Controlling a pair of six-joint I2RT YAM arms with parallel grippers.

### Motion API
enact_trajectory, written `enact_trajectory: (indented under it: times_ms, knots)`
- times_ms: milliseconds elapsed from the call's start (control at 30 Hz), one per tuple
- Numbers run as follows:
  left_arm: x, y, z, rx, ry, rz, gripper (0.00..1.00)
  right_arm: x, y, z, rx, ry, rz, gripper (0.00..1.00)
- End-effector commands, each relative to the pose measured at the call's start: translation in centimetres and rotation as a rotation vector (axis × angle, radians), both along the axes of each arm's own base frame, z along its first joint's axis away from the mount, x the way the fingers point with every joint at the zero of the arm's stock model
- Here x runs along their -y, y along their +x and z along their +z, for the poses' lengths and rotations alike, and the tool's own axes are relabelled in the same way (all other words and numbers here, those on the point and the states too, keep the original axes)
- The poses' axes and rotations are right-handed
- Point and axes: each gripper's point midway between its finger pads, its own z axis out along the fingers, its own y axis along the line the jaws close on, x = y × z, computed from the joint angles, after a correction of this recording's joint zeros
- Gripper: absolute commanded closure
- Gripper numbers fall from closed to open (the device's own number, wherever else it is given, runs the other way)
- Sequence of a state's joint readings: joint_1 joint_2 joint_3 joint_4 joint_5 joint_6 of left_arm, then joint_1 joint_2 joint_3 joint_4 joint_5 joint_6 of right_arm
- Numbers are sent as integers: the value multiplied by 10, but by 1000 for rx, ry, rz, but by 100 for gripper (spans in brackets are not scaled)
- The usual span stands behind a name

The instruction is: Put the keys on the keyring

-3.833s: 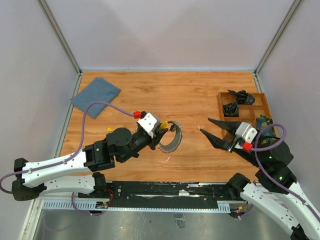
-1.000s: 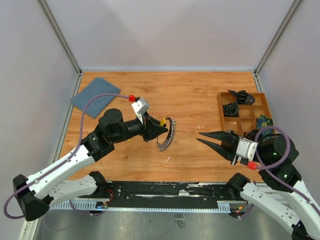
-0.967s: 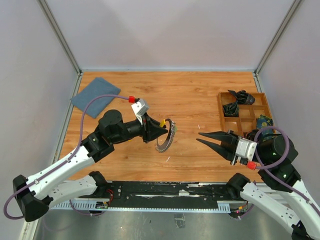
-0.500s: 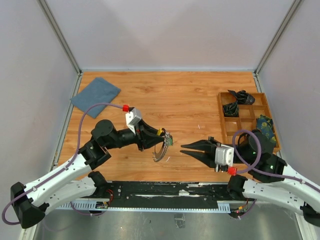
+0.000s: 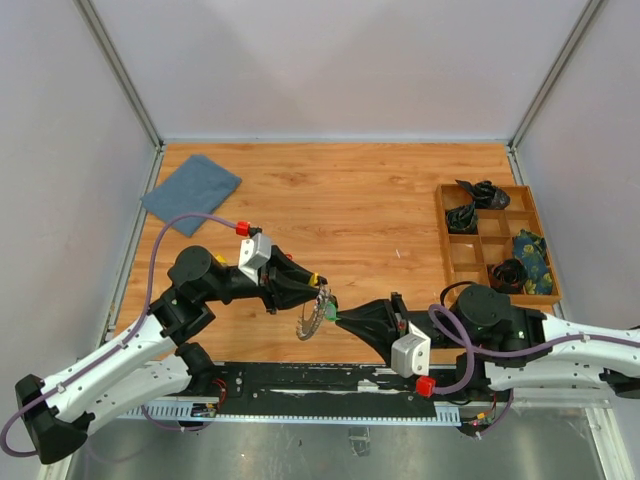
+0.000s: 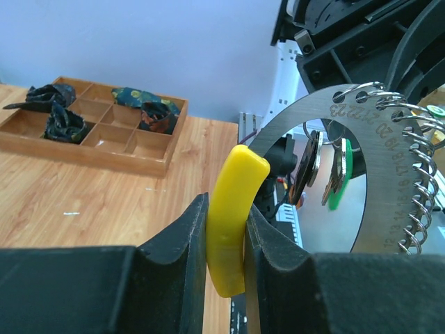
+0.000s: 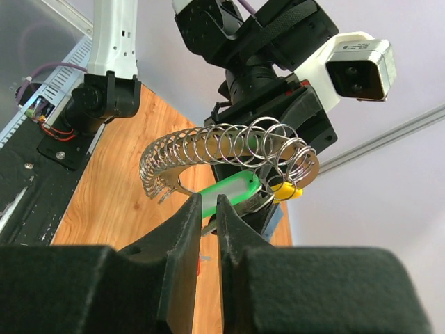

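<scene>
We see our left gripper [image 6: 225, 240] pinching the yellow tag [image 6: 235, 181]; our right gripper [image 7: 208, 209] is at the green tag [image 7: 231, 190]; the keyring [image 7: 208, 147] hangs between both claws' tips, off the table [image 5: 380, 200].

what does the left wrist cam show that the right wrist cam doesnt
Only the left wrist view shows the wooden tray and the left gripper shut on the yellow tag. Only the right wrist view shows the right gripper at the green tag. Both views show the keyring with both tags hanging from it.
</scene>
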State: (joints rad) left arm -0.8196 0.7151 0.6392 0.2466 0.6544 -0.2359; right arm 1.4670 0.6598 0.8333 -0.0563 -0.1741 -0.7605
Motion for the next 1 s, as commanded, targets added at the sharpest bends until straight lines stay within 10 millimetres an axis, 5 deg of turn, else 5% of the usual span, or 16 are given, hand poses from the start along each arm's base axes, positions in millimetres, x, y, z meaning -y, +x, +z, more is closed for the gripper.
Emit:
enact_trajectory:
  times_ms: [0, 967]
  knots:
    - [-3, -10, 12, 65, -36, -43, 99, -3, 0, 25, 51, 59, -22, 85]
    - [-1, -20, 15, 76, -42, -109, 99, -23, -11, 39, 24, 127, 10, 82]
